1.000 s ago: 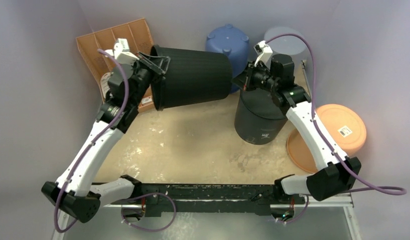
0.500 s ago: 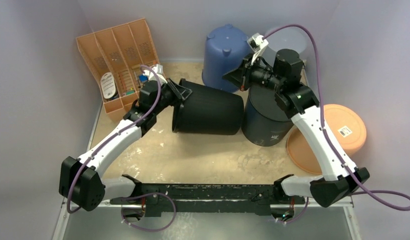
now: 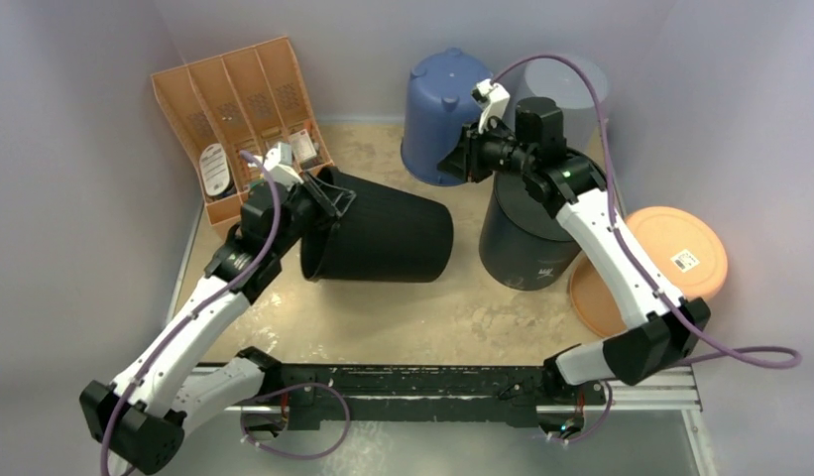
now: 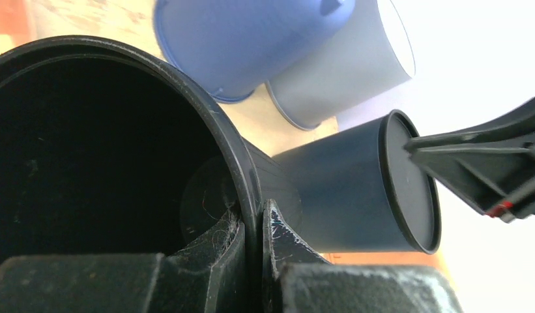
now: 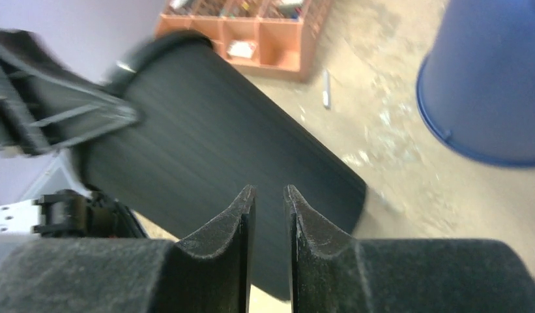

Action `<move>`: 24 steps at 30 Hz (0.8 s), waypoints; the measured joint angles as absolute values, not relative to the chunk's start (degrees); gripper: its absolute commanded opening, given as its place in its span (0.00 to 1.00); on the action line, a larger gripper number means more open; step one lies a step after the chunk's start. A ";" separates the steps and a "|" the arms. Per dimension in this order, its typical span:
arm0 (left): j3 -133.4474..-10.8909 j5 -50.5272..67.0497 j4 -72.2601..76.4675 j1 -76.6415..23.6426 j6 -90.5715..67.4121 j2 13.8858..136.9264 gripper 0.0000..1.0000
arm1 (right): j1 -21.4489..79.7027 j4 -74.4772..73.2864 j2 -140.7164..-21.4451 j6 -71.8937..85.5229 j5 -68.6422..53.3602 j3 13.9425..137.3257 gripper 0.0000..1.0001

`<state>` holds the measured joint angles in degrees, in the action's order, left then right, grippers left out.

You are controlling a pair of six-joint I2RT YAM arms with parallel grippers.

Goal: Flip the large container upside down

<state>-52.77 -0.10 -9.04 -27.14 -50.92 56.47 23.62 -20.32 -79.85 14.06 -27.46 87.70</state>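
Note:
The large black container (image 3: 383,238) is held on its side above the table, mouth to the left and base to the right. My left gripper (image 3: 321,193) is shut on its rim, one finger inside the mouth and one outside; the left wrist view shows the rim (image 4: 206,117) pinched at the gripper (image 4: 253,225). My right gripper (image 3: 452,164) hovers above and to the right of the container's base, apart from it, holding nothing. In the right wrist view the gripper (image 5: 269,192) has a narrow gap between its fingers, and the black container (image 5: 219,143) lies below it.
A dark grey bin (image 3: 526,238) stands upside down just right of the black container. A blue bucket (image 3: 447,99) and a pale grey bucket (image 3: 581,79) stand at the back. An orange organiser (image 3: 239,109) is at the back left, orange lids (image 3: 680,258) at the right.
The left arm has brought the black container down from its raised position at the back, then shifted it left. The right gripper has moved slightly left.

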 measured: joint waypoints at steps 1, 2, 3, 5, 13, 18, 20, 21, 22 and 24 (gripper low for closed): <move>-52.80 -1.26 -10.46 -27.14 -50.70 55.07 0.00 | 23.75 -21.67 -80.71 13.54 -25.96 87.77 0.29; -52.90 -2.39 -11.84 -27.14 -50.37 53.80 0.00 | 24.08 -23.14 -81.65 12.95 -24.27 87.90 0.32; -53.17 -3.51 -13.15 -27.14 -50.15 52.77 0.00 | 24.38 -24.77 -82.67 12.29 -21.89 88.07 0.35; -54.61 -5.34 -16.05 -27.14 -49.80 51.81 0.00 | 25.39 -27.64 -84.58 11.18 -17.47 88.40 0.43; -66.41 -14.20 -27.77 -27.05 -44.73 52.71 0.00 | 28.97 -35.11 -87.46 8.29 2.52 87.66 0.53; -68.23 -16.40 -29.23 -27.03 -43.20 52.77 0.00 | 29.19 -34.92 -85.30 7.66 11.11 84.18 0.53; -68.23 -16.43 -29.78 -27.03 -42.85 52.93 0.00 | 29.26 -35.07 -85.45 7.57 14.00 83.59 0.54; -68.23 -16.43 -30.24 -27.05 -42.81 52.99 0.00 | 29.28 -35.14 -85.60 7.66 15.73 83.40 0.54; -68.23 -16.43 -30.63 -27.03 -42.78 53.01 0.00 | 29.30 -35.27 -85.84 7.73 17.43 83.24 0.54; -68.23 -16.43 -31.44 -27.03 -42.76 53.01 0.00 | 29.17 -35.42 -86.70 7.94 20.47 83.26 0.55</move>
